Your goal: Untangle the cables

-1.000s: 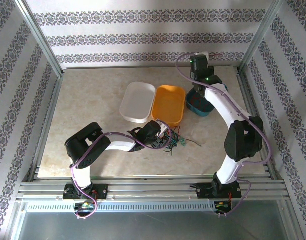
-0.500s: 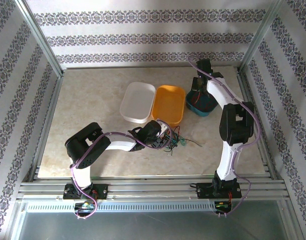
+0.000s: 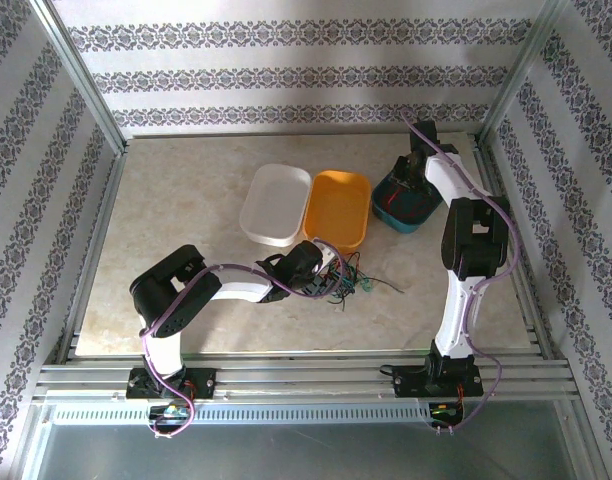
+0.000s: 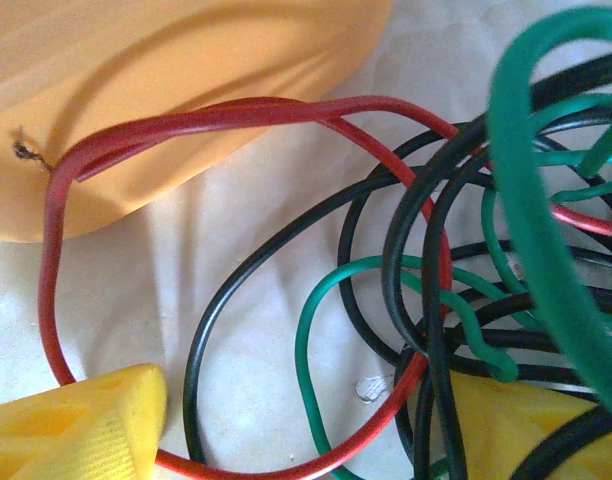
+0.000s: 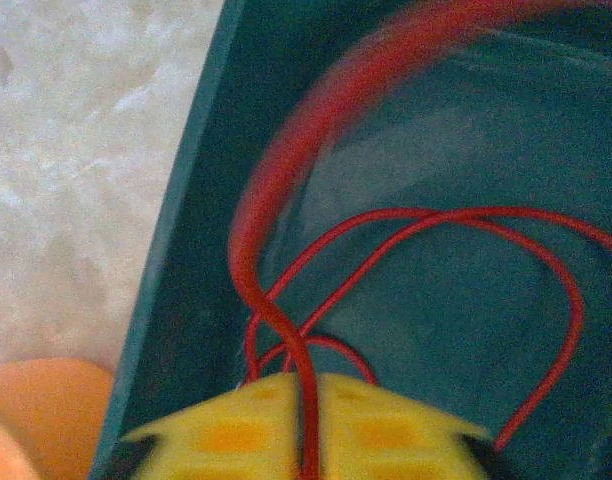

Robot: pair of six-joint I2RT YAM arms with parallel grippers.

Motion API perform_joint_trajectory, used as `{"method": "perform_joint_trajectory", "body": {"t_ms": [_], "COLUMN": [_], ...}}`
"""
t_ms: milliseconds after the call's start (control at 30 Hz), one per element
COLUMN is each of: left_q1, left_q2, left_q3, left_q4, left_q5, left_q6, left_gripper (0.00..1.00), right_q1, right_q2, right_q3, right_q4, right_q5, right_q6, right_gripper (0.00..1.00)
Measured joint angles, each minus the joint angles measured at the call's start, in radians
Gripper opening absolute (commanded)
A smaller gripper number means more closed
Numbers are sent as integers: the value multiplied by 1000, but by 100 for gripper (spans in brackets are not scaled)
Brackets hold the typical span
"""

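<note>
A tangle of red, green and black cables [image 3: 348, 280] lies on the table just in front of the orange tray [image 3: 338, 208]. My left gripper [image 3: 329, 276] is down at the tangle's left edge. In the left wrist view it [image 4: 296, 430] stands open, with a red cable [image 4: 236, 112], a black cable [image 4: 266, 250] and green cable [image 4: 531, 200] loops lying between its yellow fingers. My right gripper [image 3: 418, 150] hangs over the far end of the teal tray [image 3: 404, 205]. Its yellow fingers [image 5: 226, 435] are opening around a red cable [image 5: 276, 190], and thin red loops [image 5: 456, 215] lie in the tray [image 5: 186, 220].
A white tray [image 3: 276, 203] sits left of the orange tray, whose rim [image 4: 136, 80] borders the tangle. Metal frame rails and patterned walls enclose the table. Bare marble tabletop [image 3: 176, 200] spreads to the left and along the front.
My right arm has come down over the teal tray. The left arm and the tangle have not moved.
</note>
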Motion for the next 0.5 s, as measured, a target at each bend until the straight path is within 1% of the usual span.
{"method": "perform_joint_trajectory", "body": {"t_ms": [100,167,400,500], "left_q1": [0,0,-2,-2], "left_q2": [0,0,-2,-4], "left_q3": [0,0,-2,-8], "left_q4": [0,0,3,11], "left_q5": [0,0,-4,-8], "left_q6": [0,0,0,0], "left_gripper": [72,72,72,71], "right_q1": [0,3,12,23], "right_q2": [-34,-76,-235,-303], "right_q3": [-48,-92,-187,-254], "right_q4": [10,20,62,93], "right_q5": [-3,-1,35,51], "right_q6": [18,27,34,45], "right_gripper": [52,52,52,52]}}
